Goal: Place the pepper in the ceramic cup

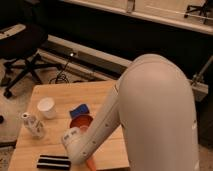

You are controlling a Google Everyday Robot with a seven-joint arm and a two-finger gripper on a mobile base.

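**Arm low over front of table; pepper at the near edge, cup stands apart**

Single camera view, looking down over the robot's own arm (150, 110). The white arm shell fills the right half of the view and hides the right part of the wooden table (60, 92).

Gripper (82, 154): at the arm's low end, over the front edge of the table, just in front of the orange bowl (81, 122). It is mostly covered by the wrist housing. Whether it is apart, together or clamped on anything: cannot tell.

Pepper (91, 163): a small orange tapered piece showing directly under the wrist at the near table edge, tip pointing down toward the bottom of the view. It touches or sits right against the gripper end. Whether it is held or resting on the table: cannot tell.

Ceramic cup (46, 107): plain white, upright, on the left part of the table, well apart from the pepper. Its mouth faces up.

Other items on the table:
- blue object (79, 110), between the cup and the bowl, just behind the bowl
- whitish patterned bottle (34, 125), near the left edge, in front of the cup
- black striped object (54, 161), lying flat at the front edge, left of the gripper

Off the table: black office chair (22, 45) at upper left and a cable (61, 77) on the floor behind the table.
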